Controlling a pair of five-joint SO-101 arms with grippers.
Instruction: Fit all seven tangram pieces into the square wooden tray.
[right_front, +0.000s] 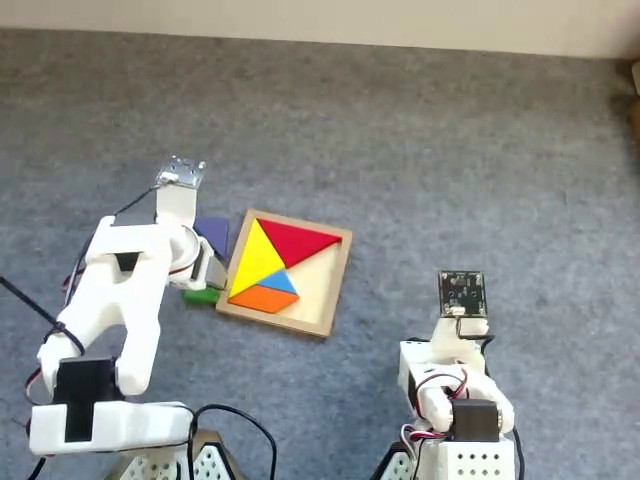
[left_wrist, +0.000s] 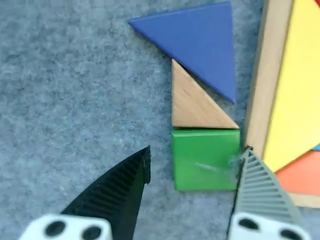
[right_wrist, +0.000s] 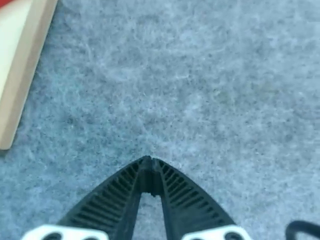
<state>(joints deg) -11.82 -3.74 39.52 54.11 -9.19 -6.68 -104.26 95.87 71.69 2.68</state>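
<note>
The square wooden tray (right_front: 335, 290) holds a yellow triangle (right_front: 255, 255), a red triangle (right_front: 297, 241), a small light-blue triangle (right_front: 280, 281) and an orange piece (right_front: 263, 298). Just outside its rim (left_wrist: 265, 75) lie a dark blue triangle (left_wrist: 200, 42), a plain wooden triangle (left_wrist: 192, 105) and a green square (left_wrist: 205, 159), touching in a row. My left gripper (left_wrist: 196, 151) is open, its black finger (left_wrist: 122, 192) and grey finger (left_wrist: 257, 185) straddling the green square. My right gripper (right_wrist: 150, 161) is shut and empty above carpet, away from the tray's corner (right_wrist: 20, 75).
Grey carpet covers the whole work surface, with open room above and to the right of the tray. The left arm's body (right_front: 120, 300) hides part of the loose pieces in the high view. The right arm (right_front: 460, 400) sits folded at the lower right.
</note>
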